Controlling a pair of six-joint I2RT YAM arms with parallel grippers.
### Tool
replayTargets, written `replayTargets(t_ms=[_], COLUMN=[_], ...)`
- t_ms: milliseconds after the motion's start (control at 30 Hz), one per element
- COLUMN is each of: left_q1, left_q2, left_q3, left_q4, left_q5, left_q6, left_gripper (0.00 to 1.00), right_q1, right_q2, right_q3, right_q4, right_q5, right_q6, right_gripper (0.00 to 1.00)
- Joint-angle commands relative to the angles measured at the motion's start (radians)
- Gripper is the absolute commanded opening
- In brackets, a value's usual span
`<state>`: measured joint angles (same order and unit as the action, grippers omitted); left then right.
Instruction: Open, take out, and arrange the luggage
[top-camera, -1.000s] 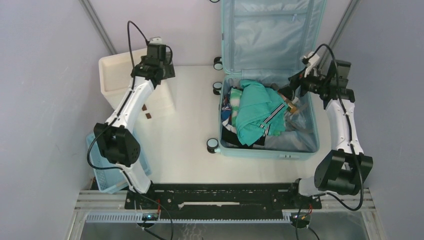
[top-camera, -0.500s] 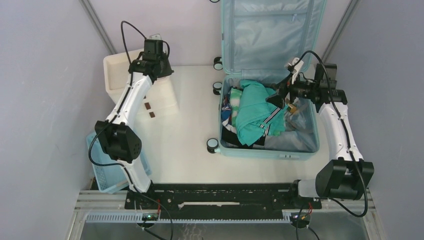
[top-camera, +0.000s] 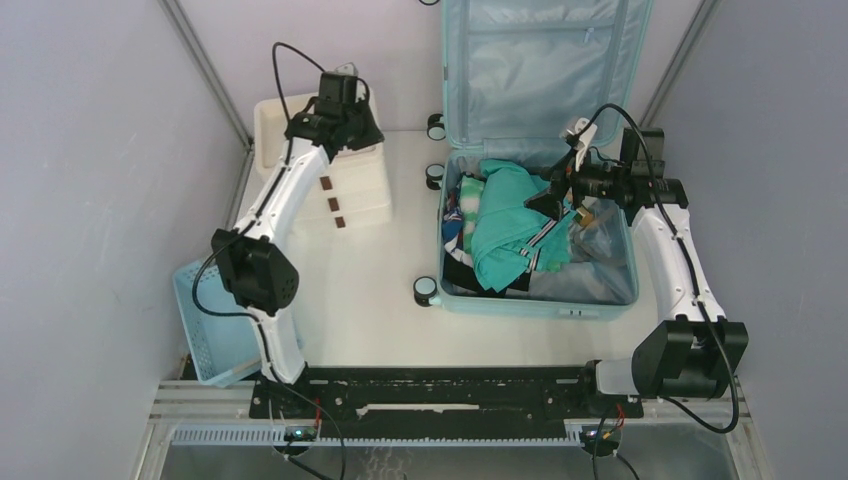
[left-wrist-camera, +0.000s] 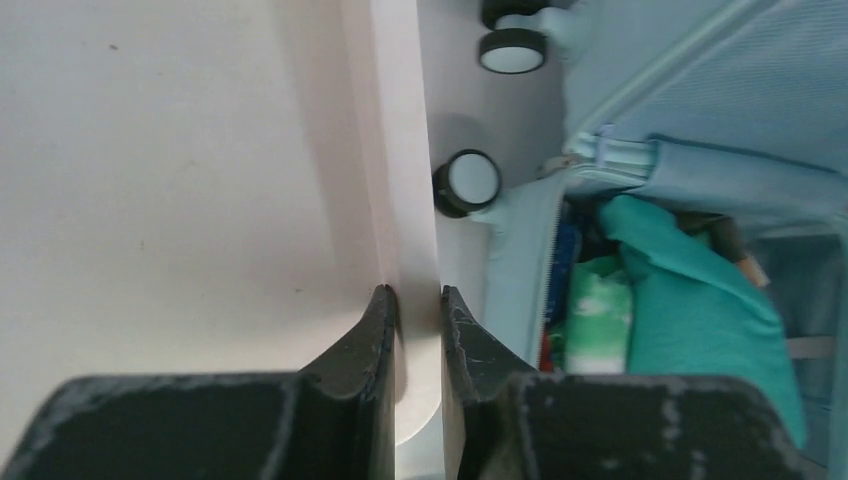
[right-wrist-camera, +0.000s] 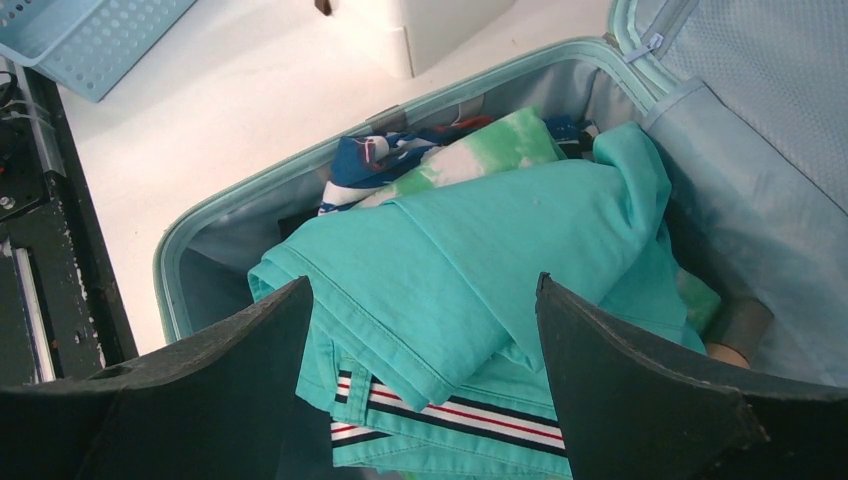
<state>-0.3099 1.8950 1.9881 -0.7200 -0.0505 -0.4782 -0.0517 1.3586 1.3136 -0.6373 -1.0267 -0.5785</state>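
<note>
Now your luggage (top-camera: 530, 305) lies open on the bench (top-camera: 350, 290), right of centre. Its lid stands up at the far side, its wheeled end points left, and its long axis runs across the bench. Your left fingers (left-wrist-camera: 370, 340) pinch the rim of the white drawer unit (top-camera: 360, 190). Your right fingers (right-wrist-camera: 220, 370) are spread wide above the teal garment (right-wrist-camera: 480, 260) inside.

Robot lab cell; plain grey partition walls (top-camera: 90, 150); black mounting rail (top-camera: 450, 385); white table (top-camera: 370, 320).
</note>
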Motion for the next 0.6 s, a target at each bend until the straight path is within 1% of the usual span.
replayTargets(t_ms=[0, 100, 200, 267, 333, 433, 533, 567], left_q1=[-0.057, -0.071, -0.074, -0.073, -0.072, -0.072, -0.072, -0.073], left_q2=[0.064, 0.107, 0.103, 0.069, 0.011, -0.126, -0.301, -0.384], left_q3=[0.163, 0.228, 0.251, 0.249, 0.221, 0.067, -0.175, -0.264], left_q4=[0.135, 0.157, 0.212, 0.236, 0.256, 0.308, 0.365, 0.382], left_q5=[0.207, 0.217, 0.219, 0.189, 0.161, 0.131, 0.076, 0.057], left_q6=[-0.138, -0.176, -0.199, -0.175, -0.12, -0.013, 0.024, 0.023], left_gripper=[0.19, 0.29, 0.42, 0.5, 0.57, 0.59, 0.59, 0.59], right_q1=[0.008, 0.011, 0.012, 0.014, 0.017, 0.027, 0.037, 0.041], right_q2=[-0.016, -0.016, -0.016, -0.019, -0.02, -0.022, -0.024, -0.024], right_q3=[-0.003, -0.003, -0.003, -0.004, -0.004, -0.004, -0.004, -0.003], right_q4=[0.031, 0.032, 0.036, 0.038, 0.036, 0.033, 0.025, 0.023], right_q5=[-0.021, -0.023, -0.027, -0.03, -0.032, -0.033, -0.033, -0.033], right_q6=[-0.013, -0.011, -0.007, -0.005, -0.004, -0.012, -0.025, -0.026], right_gripper=[0.89, 0.89, 0.89, 0.89, 0.89, 0.89, 0.89, 0.89])
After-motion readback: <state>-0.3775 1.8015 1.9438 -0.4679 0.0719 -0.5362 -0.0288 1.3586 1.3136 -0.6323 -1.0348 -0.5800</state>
